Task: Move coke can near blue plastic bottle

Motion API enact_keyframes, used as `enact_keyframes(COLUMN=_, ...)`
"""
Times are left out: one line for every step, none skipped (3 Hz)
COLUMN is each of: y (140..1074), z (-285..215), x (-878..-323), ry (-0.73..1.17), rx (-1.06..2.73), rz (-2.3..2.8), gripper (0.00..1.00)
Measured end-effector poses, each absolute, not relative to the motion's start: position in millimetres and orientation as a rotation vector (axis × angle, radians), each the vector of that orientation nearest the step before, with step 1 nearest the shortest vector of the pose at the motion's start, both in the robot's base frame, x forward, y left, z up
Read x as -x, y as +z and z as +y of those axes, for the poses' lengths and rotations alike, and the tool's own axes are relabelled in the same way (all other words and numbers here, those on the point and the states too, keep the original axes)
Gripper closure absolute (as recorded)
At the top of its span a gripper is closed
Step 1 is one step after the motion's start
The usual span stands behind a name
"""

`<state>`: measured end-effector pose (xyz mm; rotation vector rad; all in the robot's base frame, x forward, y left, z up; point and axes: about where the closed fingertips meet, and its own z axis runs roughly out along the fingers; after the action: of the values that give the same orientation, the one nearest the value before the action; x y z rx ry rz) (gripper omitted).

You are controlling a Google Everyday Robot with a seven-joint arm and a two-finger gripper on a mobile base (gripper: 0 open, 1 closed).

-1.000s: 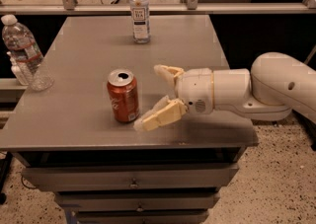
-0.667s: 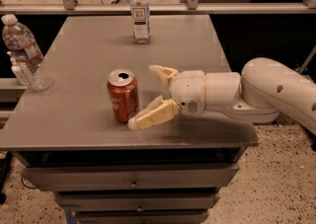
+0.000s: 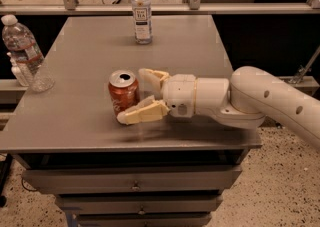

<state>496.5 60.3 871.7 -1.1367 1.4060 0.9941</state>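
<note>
Since a second ago the claw (image 3: 131, 96) has slid left, and it now straddles the coke can (image 3: 122, 90), with its fingers apart, one behind and one in front. Closing squarely on the can's middle should keep it upright. The can, red-orange with a silver top, stands on the worktop (image 3: 75, 116). The blue plastic bottle (image 3: 142, 13) stands well behind it, slightly right.

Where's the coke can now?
In the camera view, the red-orange aluminium coke can stands upright front-centre on the grey table, between the open fingers of the robot's hand.
</note>
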Motion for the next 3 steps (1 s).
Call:
enact_keyframes(y=871.6, z=61.7, x=-499.8, ry=0.989, rx=1.12, rz=1.398, gripper=0.38)
enact_keyframes(y=874.7, z=60.6, x=-501.2, ry=0.978, rx=1.108, rz=1.39, gripper=0.61)
enact_keyframes(y=892.3, z=43.7, x=-506.7, ry=0.915, rx=1.107, rz=1.383, gripper=0.85)
